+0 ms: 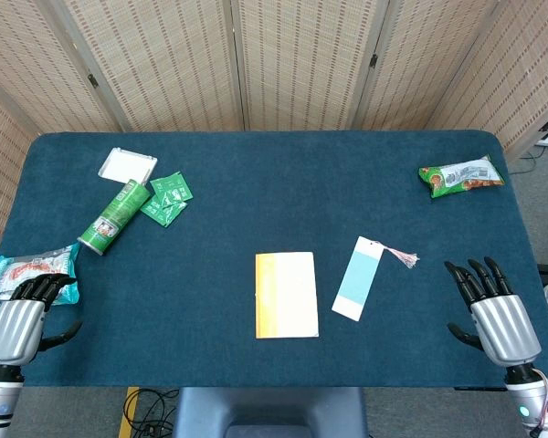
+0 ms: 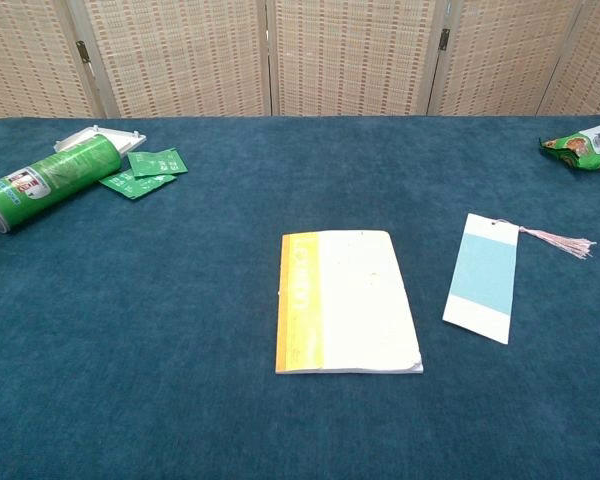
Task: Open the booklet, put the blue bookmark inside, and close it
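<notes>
Woven reed screens behind, dark blue felt table (image 1: pixel 256 182) in front. Near the table's middle, lying flat and closed: booklet (image 1: pixel 286 295), cream cover with an orange band along its left edge. Just right of it, apart and not touching: blue bookmark (image 1: pixel 358 278), pale blue with white ends, slightly tilted, pink tassel (image 1: pixel 402 257) trailing off its far corner.

At the near right edge: right hand (image 1: pixel 493 310), palm down, fingers spread and pointing away, holding nothing, well clear of the bookmark. At the near left edge: left hand (image 1: pixel 23 319), fingers apart and empty, fingertips well above a teal-and-white snack packet (image 1: pixel 27 272). Neither hand visible from the chest view.

Far left: green cylindrical can (image 1: pixel 115 217) on its side, small green sachets (image 1: pixel 167 198) beside it, white tray (image 1: pixel 127 165) just beyond. Far right corner: green snack bag (image 1: pixel 460 176).
</notes>
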Robot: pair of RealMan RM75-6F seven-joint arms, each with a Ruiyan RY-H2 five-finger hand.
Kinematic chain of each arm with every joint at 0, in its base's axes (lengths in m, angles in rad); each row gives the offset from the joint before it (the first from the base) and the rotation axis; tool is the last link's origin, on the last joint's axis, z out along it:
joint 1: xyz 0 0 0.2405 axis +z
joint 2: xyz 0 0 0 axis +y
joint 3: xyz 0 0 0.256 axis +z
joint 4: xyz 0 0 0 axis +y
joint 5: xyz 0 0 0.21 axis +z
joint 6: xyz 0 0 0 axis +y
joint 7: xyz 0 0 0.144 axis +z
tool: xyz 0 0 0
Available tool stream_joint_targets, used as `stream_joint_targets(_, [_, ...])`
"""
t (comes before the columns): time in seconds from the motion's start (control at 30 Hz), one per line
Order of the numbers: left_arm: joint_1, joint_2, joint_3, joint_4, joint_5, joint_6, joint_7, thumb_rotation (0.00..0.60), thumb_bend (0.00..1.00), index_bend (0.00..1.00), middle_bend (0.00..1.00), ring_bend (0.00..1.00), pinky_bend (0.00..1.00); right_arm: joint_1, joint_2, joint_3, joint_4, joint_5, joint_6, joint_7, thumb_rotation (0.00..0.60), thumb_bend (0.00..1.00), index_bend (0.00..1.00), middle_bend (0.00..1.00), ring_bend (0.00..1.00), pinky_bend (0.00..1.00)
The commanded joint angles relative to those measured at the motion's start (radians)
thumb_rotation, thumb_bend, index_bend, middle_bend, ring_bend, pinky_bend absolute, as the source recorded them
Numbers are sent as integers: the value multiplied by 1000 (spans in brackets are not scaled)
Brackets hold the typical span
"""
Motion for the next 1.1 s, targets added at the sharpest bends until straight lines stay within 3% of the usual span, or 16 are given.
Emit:
stream_joint_targets(0.03, [-1, -1, -1, 0, 0, 0, 0, 600, 242, 279, 265, 214, 248, -5, -5, 3, 4, -5, -5, 1, 600, 51, 0, 202, 112, 92])
stream_joint_targets(0.33, [4, 1, -3, -2, 3, 18, -13, 600, 242, 279, 265, 214, 248, -30, -7, 13, 9, -36, 12, 7, 600, 67, 2, 202, 112, 93])
stream_joint_targets(0.53, [8, 13, 4, -4, 11, 24, -18, 600, 242, 279, 265, 214, 248, 11, -36, 3, 56, -143, -34, -32, 600, 88, 121, 241, 112, 139])
stream_joint_targets(0.8, [27, 26, 10, -8, 6, 44, -35, 600, 242, 283, 265, 214, 248, 123, -135, 9, 102, -230, -199, -80, 600, 89, 177, 261, 112, 140])
stream_joint_targets(1.1, [53, 43, 14, -10, 2, 74, -48, 600, 242, 289, 265, 214, 248, 262, -325, 24, 223, -248, -385, -14, 600, 89, 315, 286, 120, 158])
